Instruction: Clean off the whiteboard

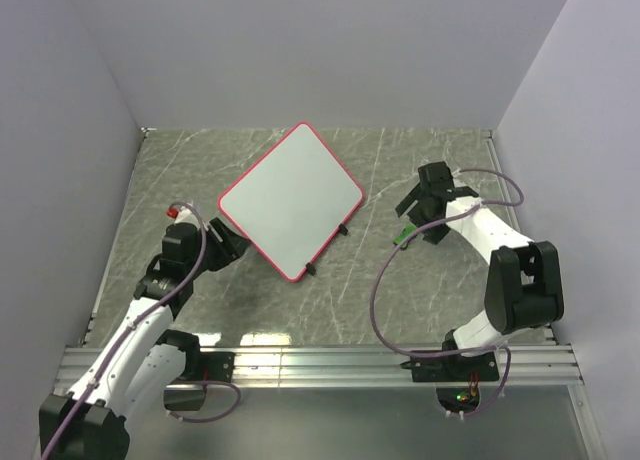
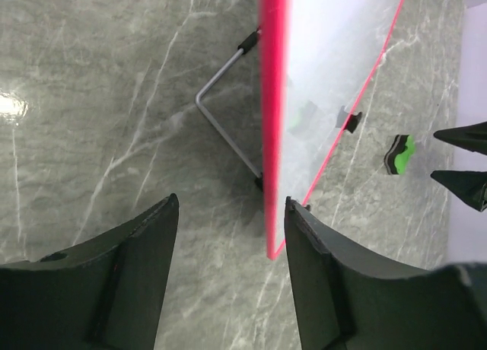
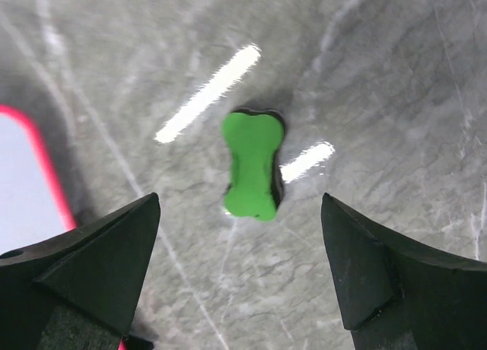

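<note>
**Open jaws, blank whiteboard (image 1: pixel 290 195)**

Left gripper (image 2: pixel 230 209): fingers apart, whiteboard's red edge between them, not clamped. Right gripper (image 3: pixel 240 200): spread wide above green block (image 3: pixel 253 163) lying on table (image 1: pixel 400 300). Whiteboard propped tilted, centre-left of table.

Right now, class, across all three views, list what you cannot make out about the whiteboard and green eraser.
Top view: the whiteboard hides its own wire stand.
Left wrist view: the whiteboard stands nearly edge-on, so faint marks on its face cannot be judged.
Right wrist view: the left edge cuts the whiteboard off; the green eraser shows only its top and some of its dark side, its underside hidden.
Top view: the green eraser is too small for detail.
</note>
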